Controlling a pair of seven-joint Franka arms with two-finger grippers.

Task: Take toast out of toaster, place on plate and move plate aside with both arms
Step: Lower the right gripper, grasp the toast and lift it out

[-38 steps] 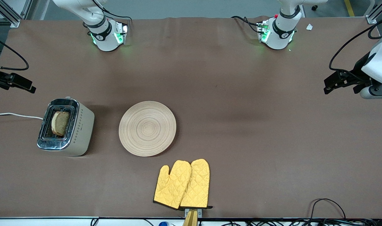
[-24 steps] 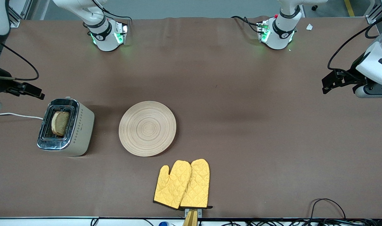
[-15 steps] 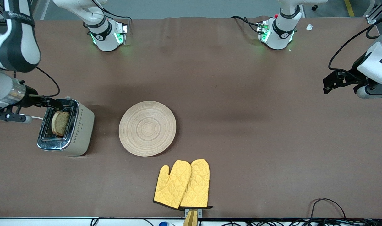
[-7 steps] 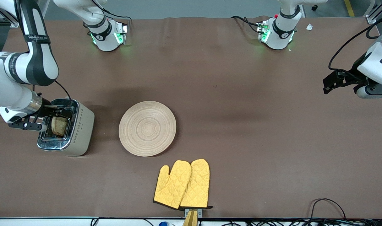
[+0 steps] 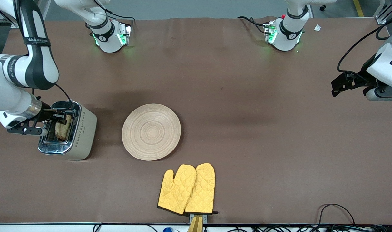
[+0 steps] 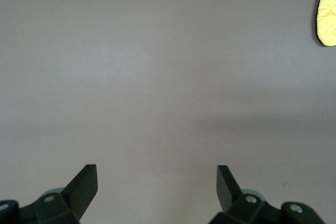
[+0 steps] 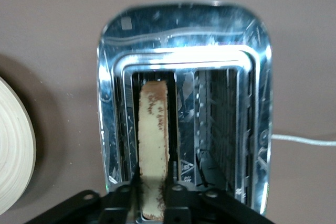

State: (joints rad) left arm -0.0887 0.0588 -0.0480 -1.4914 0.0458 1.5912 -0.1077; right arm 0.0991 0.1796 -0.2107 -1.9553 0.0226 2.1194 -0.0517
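This is a robotics lab or test cell set up as a mock kitchen. Two white arm bases with green status lights (image 5: 111, 36) are bolted along the top of the frame onto a table (image 5: 234, 96) covered in plain brown sheeting. Aluminium framing (image 5: 14, 16) shows in the upper left corner, loose black cables (image 5: 336, 212) trail at the lower right, and grey floor runs along the top edge.

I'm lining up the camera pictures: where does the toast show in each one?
Front view: the toast stands in the toaster slot at the right arm's end of the table, the right gripper shut on it.
Left wrist view: not in it.
Right wrist view: toast edge-on in the slot.
Shared landmark: the plate, beside the toaster.
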